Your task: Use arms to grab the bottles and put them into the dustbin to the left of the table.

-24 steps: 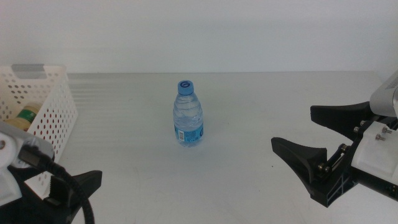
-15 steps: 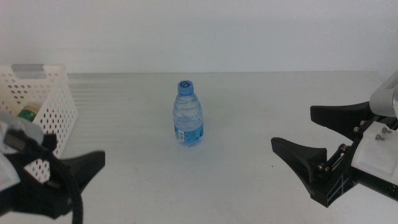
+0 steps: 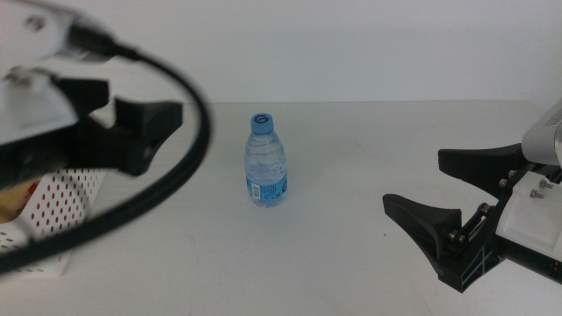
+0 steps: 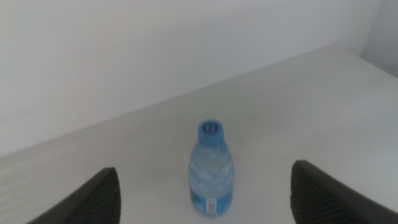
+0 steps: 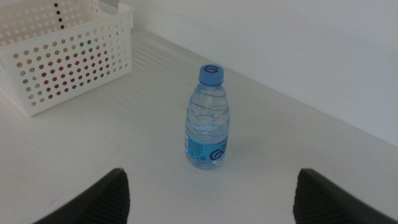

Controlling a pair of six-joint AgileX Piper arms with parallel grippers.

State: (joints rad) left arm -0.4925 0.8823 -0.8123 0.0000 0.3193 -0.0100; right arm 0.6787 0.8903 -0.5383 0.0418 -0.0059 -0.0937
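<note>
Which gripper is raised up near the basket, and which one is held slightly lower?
The left gripper is raised beside the white basket, jaws open. The right gripper is held only slightly lower at the table's right, also open.

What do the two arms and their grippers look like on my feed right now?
Both arms have white bodies and black forked jaws that taper to points. The left gripper carries a thick black cable looping down from its wrist. The right gripper shows small screws and a black bracket where the jaws meet the white housing.
</note>
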